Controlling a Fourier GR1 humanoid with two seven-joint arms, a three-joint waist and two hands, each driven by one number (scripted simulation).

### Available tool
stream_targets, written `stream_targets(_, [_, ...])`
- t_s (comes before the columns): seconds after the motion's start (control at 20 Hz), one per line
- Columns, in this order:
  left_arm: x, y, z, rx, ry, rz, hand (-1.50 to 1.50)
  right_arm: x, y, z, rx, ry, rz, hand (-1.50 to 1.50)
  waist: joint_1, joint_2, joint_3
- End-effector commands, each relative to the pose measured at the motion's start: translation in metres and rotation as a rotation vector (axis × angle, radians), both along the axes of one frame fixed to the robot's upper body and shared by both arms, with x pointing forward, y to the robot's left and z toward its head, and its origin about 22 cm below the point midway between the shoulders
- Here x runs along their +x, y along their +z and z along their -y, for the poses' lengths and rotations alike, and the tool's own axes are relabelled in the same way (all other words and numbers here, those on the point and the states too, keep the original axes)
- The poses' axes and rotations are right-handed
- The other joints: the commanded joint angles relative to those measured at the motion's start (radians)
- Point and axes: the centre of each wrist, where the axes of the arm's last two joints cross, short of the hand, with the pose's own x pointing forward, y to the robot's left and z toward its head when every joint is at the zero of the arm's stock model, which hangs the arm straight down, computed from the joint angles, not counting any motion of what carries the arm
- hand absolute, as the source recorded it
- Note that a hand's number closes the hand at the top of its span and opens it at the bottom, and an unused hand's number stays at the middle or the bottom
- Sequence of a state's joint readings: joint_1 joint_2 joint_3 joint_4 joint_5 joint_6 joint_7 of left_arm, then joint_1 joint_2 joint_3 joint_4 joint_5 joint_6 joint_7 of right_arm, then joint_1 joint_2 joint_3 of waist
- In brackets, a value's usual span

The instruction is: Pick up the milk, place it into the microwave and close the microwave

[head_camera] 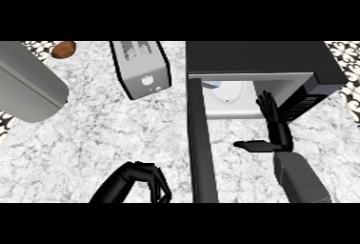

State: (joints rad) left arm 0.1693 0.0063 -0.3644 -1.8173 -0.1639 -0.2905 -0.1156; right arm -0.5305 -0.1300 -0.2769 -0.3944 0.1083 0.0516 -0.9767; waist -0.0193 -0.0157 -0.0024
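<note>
The black microwave stands at the back right, and its door swings out toward me, seen edge-on as a dark bar. Inside is a white turntable. At the cavity's back left corner a small white and blue shape shows, apparently the milk, mostly hidden by the door frame. My right hand is open at the cavity's mouth, its fingers straight and pointing in and its thumb spread left, holding nothing. My left hand sits low at the front, left of the door, with its fingers curled on nothing.
A silver toaster lies at the back centre, just left of the microwave. A large grey cylinder-like body fills the far left. A brown rounded item sits at the back left. The counter is marbled white.
</note>
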Motion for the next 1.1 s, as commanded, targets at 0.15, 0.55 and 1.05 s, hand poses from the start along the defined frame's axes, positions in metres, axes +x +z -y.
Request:
stream_targets(0.15, [0.023, -0.019, 0.027, 0.152, -0.116, -0.048, 1.50, -0.034, 0.001, 0.045, -0.025, 0.008, -0.002, -1.50, -0.043, 0.003, -0.002])
stream_targets(0.55, [0.006, -0.059, 0.076, 0.160, -0.249, -0.097, 1.50, -0.096, 0.016, 0.065, -0.027, -0.002, 0.035, -1.50, -0.029, 0.008, -0.001])
stream_targets(1.05, [-0.020, -0.068, 0.137, 0.247, -0.339, -0.061, 1.50, -0.166, 0.073, 0.081, 0.002, -0.026, 0.084, -1.50, -0.047, 0.012, -0.001])
